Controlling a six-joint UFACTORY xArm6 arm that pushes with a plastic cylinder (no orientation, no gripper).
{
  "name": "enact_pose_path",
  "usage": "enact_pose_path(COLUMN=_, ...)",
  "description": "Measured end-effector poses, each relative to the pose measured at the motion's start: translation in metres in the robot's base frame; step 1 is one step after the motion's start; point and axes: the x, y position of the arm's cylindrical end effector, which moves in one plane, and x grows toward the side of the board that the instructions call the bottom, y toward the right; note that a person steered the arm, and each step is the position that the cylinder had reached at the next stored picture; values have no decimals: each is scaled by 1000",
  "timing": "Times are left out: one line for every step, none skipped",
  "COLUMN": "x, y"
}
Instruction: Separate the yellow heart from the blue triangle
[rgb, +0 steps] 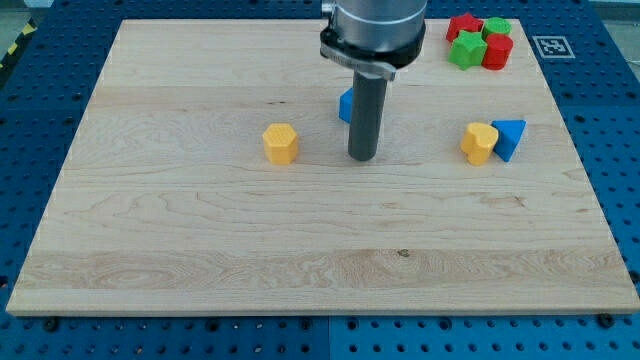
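The yellow heart (479, 142) lies at the view's right, touching the blue triangle (509, 138) on its right side. My tip (362, 158) rests on the board near the middle, well left of the heart. A blue block (345, 106) sits just behind the rod, partly hidden by it. A yellow hexagon-like block (281, 143) lies left of my tip.
A cluster at the view's top right holds a red star (463, 25), a green star (466, 49), a green block (497, 27) and a red block (497, 51). The wooden board (300, 250) sits on a blue perforated table.
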Motion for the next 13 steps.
enact_pose_path(x=-2, y=-75)
enact_pose_path(x=-2, y=-157)
enact_pose_path(x=-2, y=-194)
enact_pose_path(x=-2, y=-161)
enact_pose_path(x=16, y=-66)
enact_pose_path(x=35, y=39)
enact_pose_path(x=45, y=147)
enact_pose_path(x=35, y=221)
enact_pose_path(x=9, y=212)
enact_pose_path(x=-3, y=137)
enact_pose_path(x=-5, y=55)
enact_pose_path(x=-5, y=32)
enact_pose_path(x=-5, y=94)
